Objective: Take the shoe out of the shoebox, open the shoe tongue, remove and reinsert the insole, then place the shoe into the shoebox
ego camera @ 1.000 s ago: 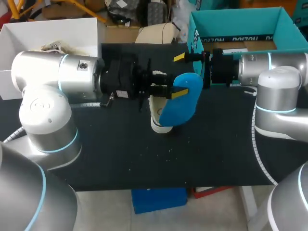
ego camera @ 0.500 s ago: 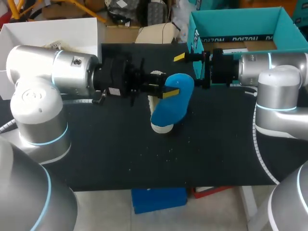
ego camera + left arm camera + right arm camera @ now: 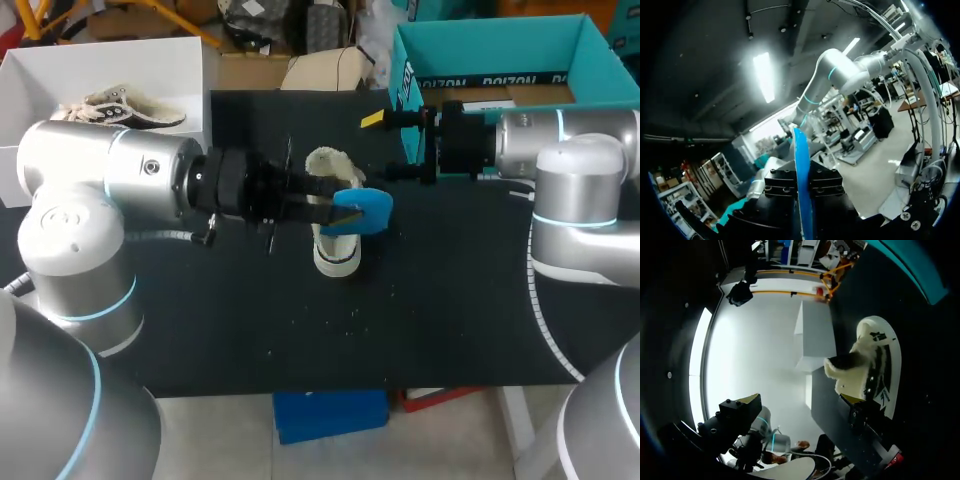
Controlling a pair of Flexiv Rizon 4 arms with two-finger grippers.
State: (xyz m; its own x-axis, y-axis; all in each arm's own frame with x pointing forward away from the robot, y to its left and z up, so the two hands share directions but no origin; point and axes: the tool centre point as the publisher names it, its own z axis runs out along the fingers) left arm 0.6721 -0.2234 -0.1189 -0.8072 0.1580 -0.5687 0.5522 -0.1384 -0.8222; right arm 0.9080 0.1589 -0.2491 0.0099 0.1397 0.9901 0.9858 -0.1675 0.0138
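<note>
We are pinching the insole [image 3: 368, 205] in the left gripper [image 3: 340, 210]; right gripper [image 3: 390, 146] spread. Best lining it along the shoe [image 3: 335, 255] opening before sliding.

Desk [image 3: 450, 320] has a black top. I see one cream shoe [image 3: 334, 258] standing on it near the middle and the teal shoebox [image 3: 404, 70] at the far right corner. White box [image 3: 150, 60] is at far left, can't tell if it's on the desk. A few white specks [image 3: 352, 312] lie toward the front.
</note>
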